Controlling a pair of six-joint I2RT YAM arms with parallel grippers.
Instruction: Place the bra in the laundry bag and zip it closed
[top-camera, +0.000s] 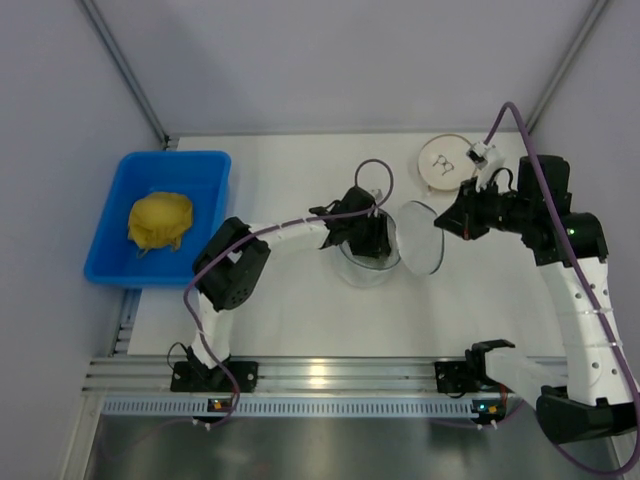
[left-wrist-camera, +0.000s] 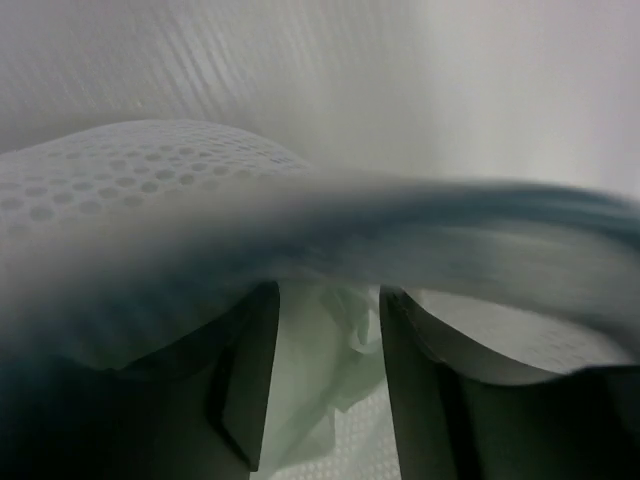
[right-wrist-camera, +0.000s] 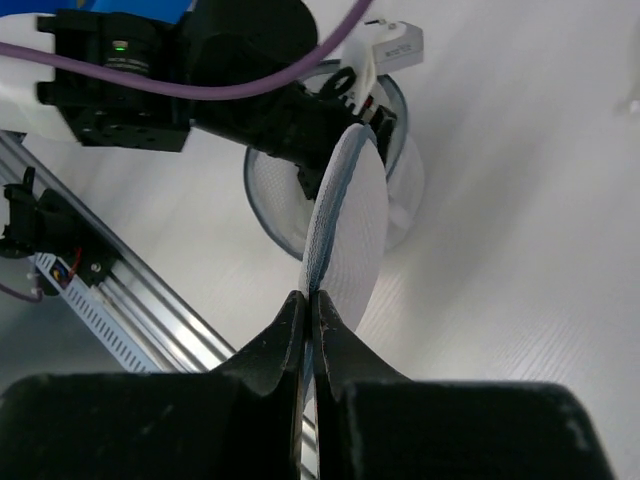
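The bra (left-wrist-camera: 320, 385) lay in the bag (top-camera: 350, 272), between the left claw's (left-wrist-camera: 328, 300) parted fingers. The right claw (right-wrist-camera: 308, 300) pinched the bag's flap (right-wrist-camera: 345, 210).

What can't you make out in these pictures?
Bra: overhead view, hidden by the left gripper inside the bag; left wrist view, only a pale scrap shows; whether pinched, unclear.
Zipper: left wrist view, rim blurred.
White disc marks: overhead view, too small.

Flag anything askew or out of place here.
Only the laundry bag's flap: it stands on edge instead of lying flat, because the right gripper pinches it while the left gripper reaches inside.
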